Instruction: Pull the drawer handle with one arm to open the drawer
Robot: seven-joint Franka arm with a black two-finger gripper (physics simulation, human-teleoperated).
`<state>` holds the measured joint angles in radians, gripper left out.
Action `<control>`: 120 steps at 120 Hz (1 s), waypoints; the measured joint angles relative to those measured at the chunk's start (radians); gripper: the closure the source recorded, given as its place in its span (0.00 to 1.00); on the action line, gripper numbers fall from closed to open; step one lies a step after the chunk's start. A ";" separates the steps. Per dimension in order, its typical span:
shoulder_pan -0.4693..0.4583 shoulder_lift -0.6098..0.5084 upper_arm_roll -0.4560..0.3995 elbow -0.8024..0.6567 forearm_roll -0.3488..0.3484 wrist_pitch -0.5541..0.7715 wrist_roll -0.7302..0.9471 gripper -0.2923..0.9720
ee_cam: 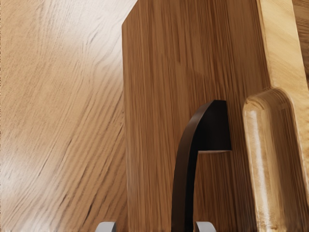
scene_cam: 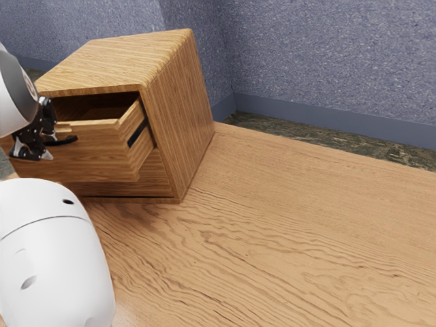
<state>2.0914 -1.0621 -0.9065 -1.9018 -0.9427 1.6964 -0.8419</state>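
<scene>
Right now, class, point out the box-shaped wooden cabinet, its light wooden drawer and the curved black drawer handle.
Box-shaped wooden cabinet (scene_cam: 180, 116): exterior view, its side wall.
Light wooden drawer (scene_cam: 82, 151): exterior view, its front panel.
Curved black drawer handle (ee_cam: 186, 174): wrist view, its upright bar.

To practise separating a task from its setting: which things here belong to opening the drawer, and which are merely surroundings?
Belong to the job:
- tool
- black handle
- drawer, partly pulled out
- cabinet

Just surroundings:
- wooden table
- blue wall
- floor strip
</scene>
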 joint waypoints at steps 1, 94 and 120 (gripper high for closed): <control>-0.001 -0.001 0.001 -0.002 0.000 0.000 0.000 0.66; -0.073 -0.059 0.081 -0.112 0.000 -0.016 -0.001 0.66; -0.092 -0.069 0.089 -0.121 -0.004 -0.019 -0.002 0.66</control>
<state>1.9998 -1.1314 -0.8171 -2.0226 -0.9468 1.6770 -0.8442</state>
